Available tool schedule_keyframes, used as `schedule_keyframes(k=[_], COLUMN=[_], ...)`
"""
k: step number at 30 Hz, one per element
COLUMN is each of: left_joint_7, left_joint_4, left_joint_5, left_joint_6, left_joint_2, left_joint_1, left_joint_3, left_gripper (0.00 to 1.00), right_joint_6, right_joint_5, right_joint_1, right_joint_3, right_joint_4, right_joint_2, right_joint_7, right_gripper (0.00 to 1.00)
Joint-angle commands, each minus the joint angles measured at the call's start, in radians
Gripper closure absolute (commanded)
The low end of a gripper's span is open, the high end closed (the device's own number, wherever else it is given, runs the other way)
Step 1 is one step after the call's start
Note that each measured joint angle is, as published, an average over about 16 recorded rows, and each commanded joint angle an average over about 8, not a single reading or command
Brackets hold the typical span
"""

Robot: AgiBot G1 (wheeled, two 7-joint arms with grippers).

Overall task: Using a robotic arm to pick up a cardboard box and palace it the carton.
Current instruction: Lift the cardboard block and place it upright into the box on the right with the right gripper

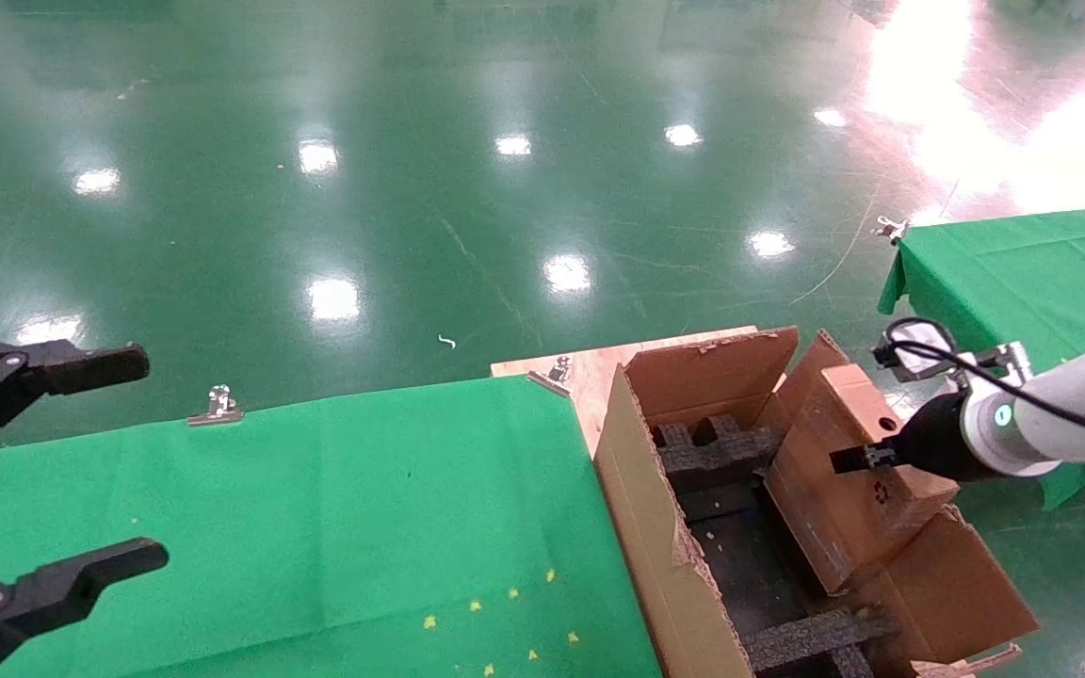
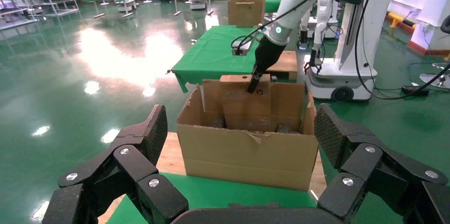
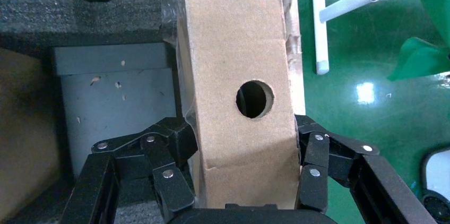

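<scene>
One right gripper (image 3: 244, 181) clamped on cardboard box (image 3: 239, 70) over carton (image 1: 655, 527).

The robotic arm (image 1: 1060, 414) reaches in from the right, its right gripper (image 3: 241, 163) clamped with both fingers (image 3: 175, 144) pressed inward. The left gripper (image 2: 239, 149) hovers at the left, jaws spread wide.
</scene>
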Motion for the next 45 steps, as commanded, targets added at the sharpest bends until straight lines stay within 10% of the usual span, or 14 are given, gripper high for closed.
schedule_keyframes(k=[1, 45], left_joint_7=[0.0, 0.0], left_joint_4=[0.0, 0.0], left_joint_5=[0.0, 0.0], left_joint_6=[0.0, 0.0], left_joint_2=[0.0, 0.0], left_joint_1=[0.0, 0.0], left_joint_3=[0.0, 0.0], left_gripper=[0.0, 0.0], right_joint_6=[0.018, 0.243], right_joint_5=[-0.009, 0.152], right_joint_1=[-0.015, -0.219], right_joint_3=[-0.005, -0.054], right_joint_4=[-0.003, -0.448], right_joint_2=[-0.003, -0.242], right_joint_7=[0.007, -0.225], right_gripper=[1.0, 1.0])
